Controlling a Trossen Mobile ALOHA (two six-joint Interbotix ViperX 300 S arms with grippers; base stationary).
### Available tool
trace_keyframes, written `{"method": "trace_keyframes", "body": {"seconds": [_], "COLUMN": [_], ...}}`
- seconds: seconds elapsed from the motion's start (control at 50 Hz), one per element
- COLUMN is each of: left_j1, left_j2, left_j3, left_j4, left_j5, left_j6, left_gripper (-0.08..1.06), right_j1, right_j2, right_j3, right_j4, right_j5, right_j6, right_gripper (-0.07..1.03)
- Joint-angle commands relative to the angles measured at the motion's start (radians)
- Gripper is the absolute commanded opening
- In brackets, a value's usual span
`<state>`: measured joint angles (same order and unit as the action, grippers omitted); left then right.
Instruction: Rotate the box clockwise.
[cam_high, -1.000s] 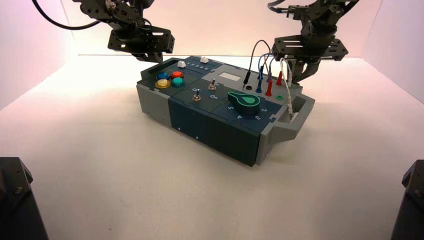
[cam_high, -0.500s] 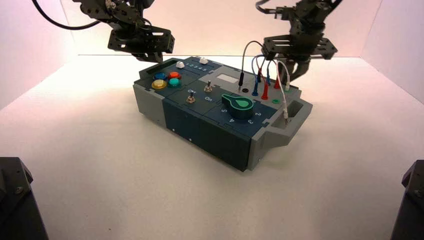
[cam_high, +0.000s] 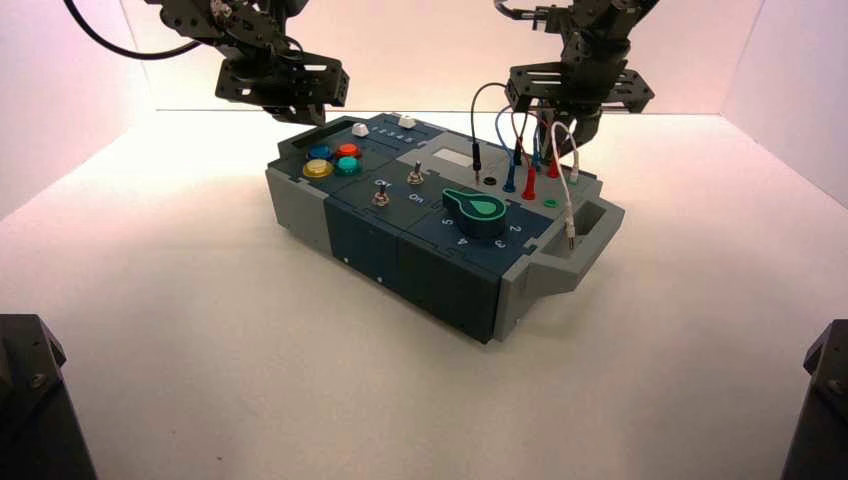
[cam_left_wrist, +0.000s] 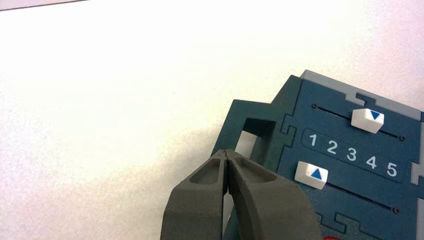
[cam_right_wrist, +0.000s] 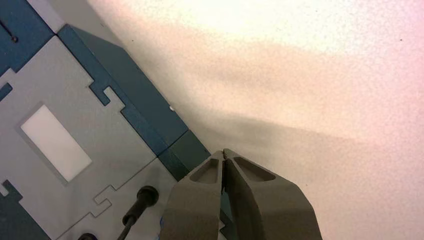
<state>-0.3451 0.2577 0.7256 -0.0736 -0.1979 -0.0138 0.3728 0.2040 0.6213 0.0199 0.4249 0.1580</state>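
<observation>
The box lies askew mid-table, its green dial and looped plug wires toward the right end. My left gripper hangs shut over the far-left end handle. In the left wrist view its tips meet above the handle opening, beside two white sliders and the numbers 1 to 5. My right gripper is shut behind the box's far right edge. In the right wrist view its tips sit at the dark-blue back wall, near the white window.
Coloured round buttons and two toggle switches sit on the left half of the panel. A white wire dangles into the right end handle. White walls enclose the table. Dark stands fill the near corners.
The right gripper has swept left along the box's back edge. The box's right end has swung nearer and slightly left, a small clockwise turn. The left gripper has held still.
</observation>
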Motion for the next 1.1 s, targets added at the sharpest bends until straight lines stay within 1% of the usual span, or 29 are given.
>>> {"method": "trace_keyframes", "body": {"seconds": [0.02, 0.04, 0.14, 0.4, 0.64, 0.88, 1.1], "left_j1": [0.006, 0.006, 0.006, 0.006, 0.006, 0.006, 0.006], "left_j2": [-0.032, -0.034, -0.035, -0.041, -0.051, -0.054, -0.055], "left_j3": [-0.014, -0.014, -0.014, -0.025, -0.031, -0.035, -0.035], "left_j4": [0.002, 0.002, 0.003, 0.005, 0.005, 0.006, 0.005], "left_j5": [-0.005, -0.005, -0.005, -0.005, -0.005, -0.005, -0.005], "left_j6": [0.002, 0.002, 0.002, 0.005, 0.006, 0.005, 0.006], "left_gripper": [-0.03, -0.03, -0.03, -0.03, -0.03, -0.03, -0.03], "right_j1": [0.035, 0.023, 0.011, -0.003, -0.049, -0.054, -0.051], "right_j2": [-0.008, -0.008, -0.009, -0.021, -0.069, -0.098, -0.104], "right_j3": [0.003, 0.003, 0.008, 0.008, 0.015, 0.035, 0.074], "right_j4": [0.009, 0.011, 0.008, 0.0, -0.017, -0.018, -0.011], "right_j5": [0.014, 0.02, 0.026, 0.035, 0.061, 0.112, 0.117], "right_j6": [0.0, 0.003, 0.002, 0.003, 0.002, -0.002, -0.002], "right_gripper": [-0.02, -0.02, -0.02, -0.02, -0.02, -0.02, -0.02]}}
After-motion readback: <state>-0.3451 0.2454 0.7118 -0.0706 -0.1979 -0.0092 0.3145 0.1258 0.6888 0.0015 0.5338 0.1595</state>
